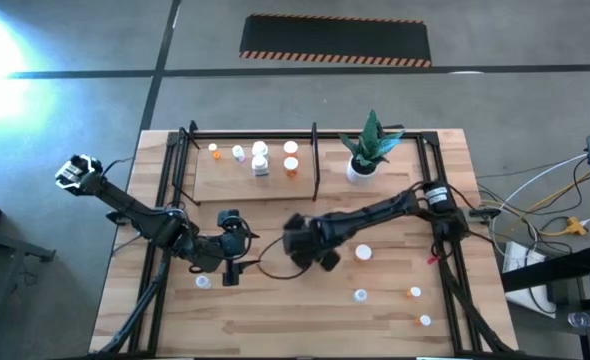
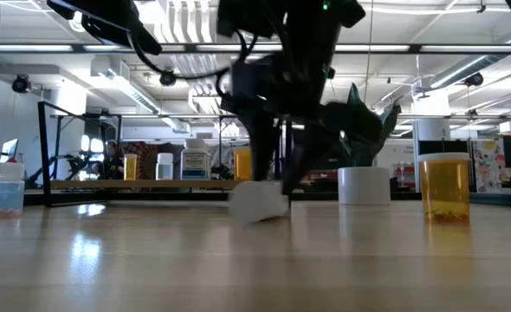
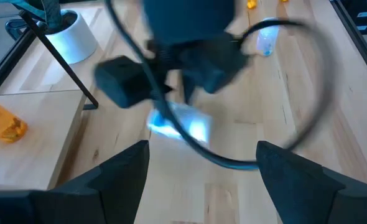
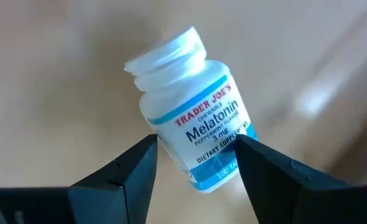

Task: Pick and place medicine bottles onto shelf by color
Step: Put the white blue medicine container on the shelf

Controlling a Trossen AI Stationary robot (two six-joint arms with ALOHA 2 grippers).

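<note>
A large industrial lab or workshop hall, judging by the bare concrete floor (image 1: 535,110) with a hazard-striped mat (image 1: 335,40), exposed ceiling ducts and strip lights (image 2: 186,26), and loose cables (image 1: 540,200) beside the wooden table (image 1: 305,310).

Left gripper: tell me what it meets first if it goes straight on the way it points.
Probably the right gripper, right ahead of the open left gripper and holding a white bottle; depth is unclear.
</note>
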